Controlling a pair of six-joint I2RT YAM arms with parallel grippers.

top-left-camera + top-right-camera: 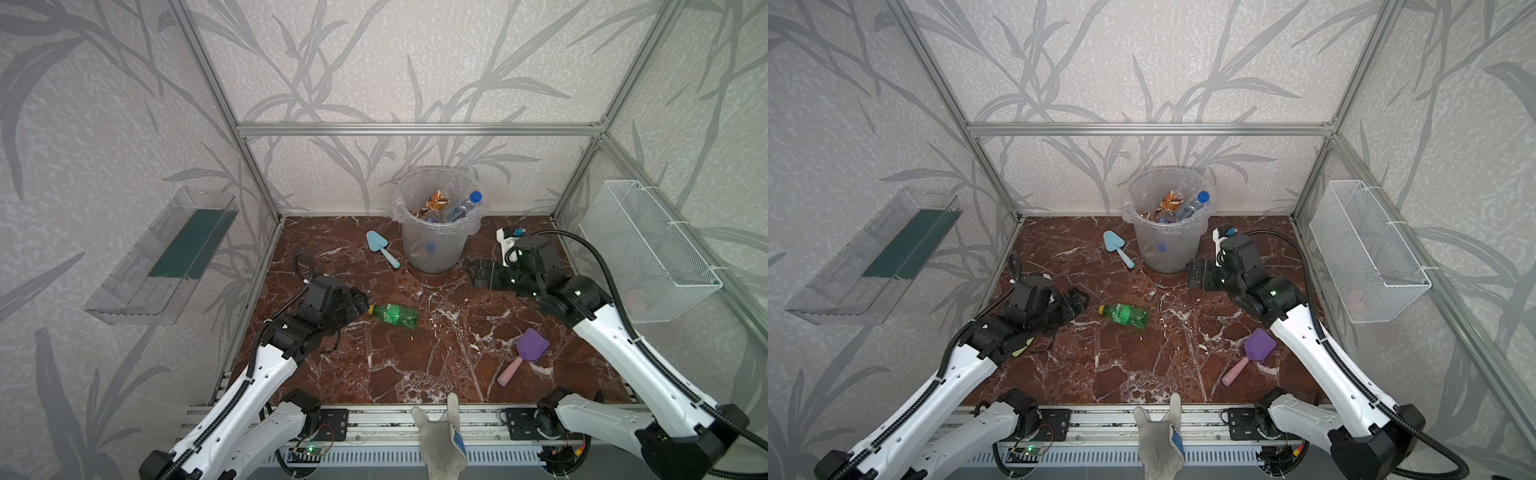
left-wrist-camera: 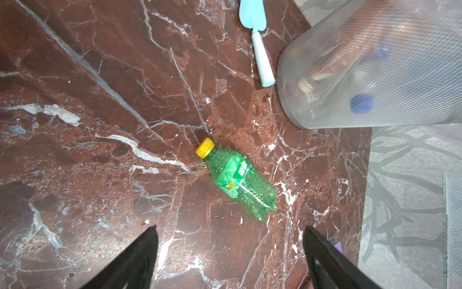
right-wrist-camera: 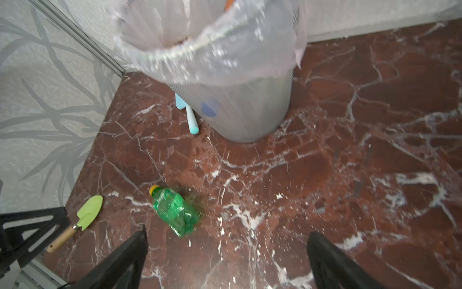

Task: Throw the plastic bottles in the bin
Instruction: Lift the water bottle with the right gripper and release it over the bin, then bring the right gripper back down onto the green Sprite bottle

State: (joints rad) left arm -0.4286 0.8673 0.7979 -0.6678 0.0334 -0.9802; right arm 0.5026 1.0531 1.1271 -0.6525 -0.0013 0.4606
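The left tool hangs spread and empty; just ahead lies a small green plastic bottle with yellow cap, on its side. Likely light, slick and easily crushed, so grip the labelled waist gently.

A dark red stone floor with white cracks is spread under the left pincer. Grey walls with big leaf shapes are held up by silver bars past it. A white wire basket is hung right of the right pincer.
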